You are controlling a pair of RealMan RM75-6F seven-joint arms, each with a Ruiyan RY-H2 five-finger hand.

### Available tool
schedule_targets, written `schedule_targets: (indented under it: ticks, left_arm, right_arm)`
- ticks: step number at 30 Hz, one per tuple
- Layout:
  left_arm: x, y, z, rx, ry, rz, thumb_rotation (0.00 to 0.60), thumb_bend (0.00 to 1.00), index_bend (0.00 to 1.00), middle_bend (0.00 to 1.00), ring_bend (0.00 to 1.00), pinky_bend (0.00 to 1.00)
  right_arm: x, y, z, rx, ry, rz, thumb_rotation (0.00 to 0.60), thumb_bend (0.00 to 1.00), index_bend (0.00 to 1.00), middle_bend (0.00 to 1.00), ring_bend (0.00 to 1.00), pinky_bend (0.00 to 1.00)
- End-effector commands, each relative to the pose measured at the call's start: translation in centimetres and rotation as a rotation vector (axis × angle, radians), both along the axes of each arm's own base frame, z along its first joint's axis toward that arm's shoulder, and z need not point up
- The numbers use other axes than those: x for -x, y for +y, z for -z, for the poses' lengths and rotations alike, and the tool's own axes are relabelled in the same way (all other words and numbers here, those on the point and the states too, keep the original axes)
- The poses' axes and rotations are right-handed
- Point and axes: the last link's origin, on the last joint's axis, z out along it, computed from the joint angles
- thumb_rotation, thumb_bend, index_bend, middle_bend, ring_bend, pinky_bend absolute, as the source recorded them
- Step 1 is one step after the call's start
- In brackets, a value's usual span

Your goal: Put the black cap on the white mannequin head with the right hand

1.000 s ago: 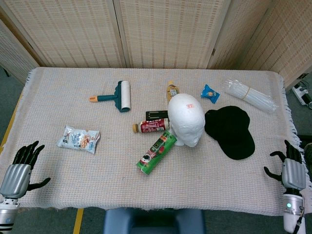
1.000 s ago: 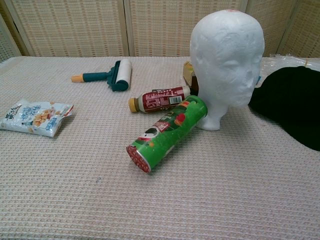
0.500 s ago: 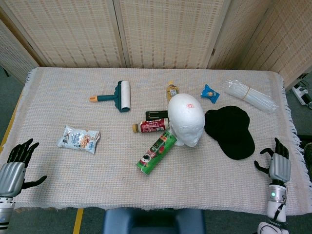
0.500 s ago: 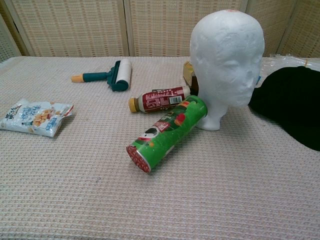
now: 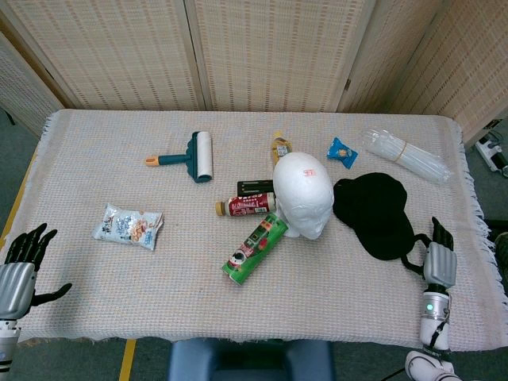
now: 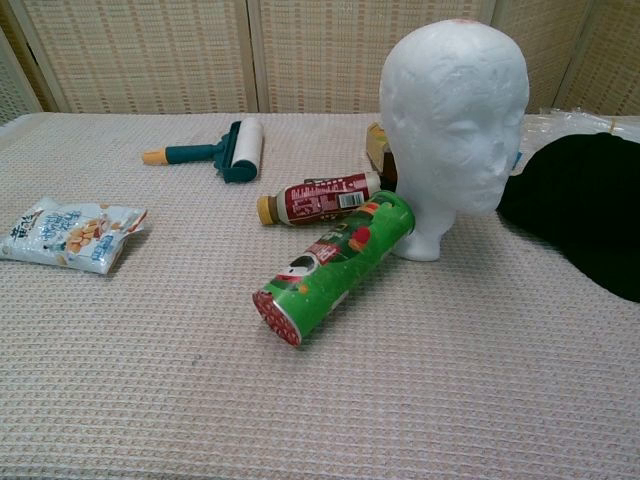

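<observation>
the cap (image 5: 375, 214) lies flat on the table (image 5: 119, 159), just right of the head (image 5: 303, 193), not yet worn. the right robot hand (image 5: 436, 258) sits beside the cap's near edge, fingers apart and empty, seemingly placed to take hold of it. the left robot hand (image 5: 20, 266) waits at the near corner, spread and empty, clear of the work. a green can (image 5: 255, 248) leans against the head's base.
</observation>
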Motion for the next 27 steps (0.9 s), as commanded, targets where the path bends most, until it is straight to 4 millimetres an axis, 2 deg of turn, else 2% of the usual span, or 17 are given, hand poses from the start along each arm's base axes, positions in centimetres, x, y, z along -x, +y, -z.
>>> schedule_targets:
  ticks: [1,11,17,22,27]
  left_arm:
    - [0.0,0.0,-0.1,-0.009,0.007,0.001,0.600,0.08,0.11,0.00,0.00,0.02]
    - [0.1,0.1,-0.3,-0.034,0.021,0.001,0.600,0.08,0.13,0.00,0.00,0.02]
    - [0.1,0.1,-0.6,-0.057,0.026,0.003,0.600,0.08,0.13,0.00,0.00,0.02]
    - [0.1,0.2,-1.0,-0.083,0.031,0.006,0.600,0.08,0.13,0.00,0.00,0.02]
    - [0.1,0.2,-1.2,-0.103,0.031,0.006,0.600,0.08,0.13,0.00,0.00,0.02]
  right_arm:
    - [-0.3,-0.3,0.3,0.004,-0.011,-0.013,0.600,0.20,0.46,0.01,0.00,0.00]
    - [-0.7,-0.5,0.6,0.030,-0.055,-0.036,0.600,0.24,0.45,0.00,0.00,0.00]
    - [-1.1,-0.9,1.1,0.024,-0.092,-0.053,0.600,0.34,0.46,0.01,0.00,0.00]
    - [-1.5,-1.3,1.2,0.032,-0.108,-0.073,0.600,0.43,0.50,0.02,0.00,0.00]
    - [-2.2,-1.9,0.8,0.072,-0.140,-0.095,0.600,0.44,0.57,0.06,0.00,0.00]
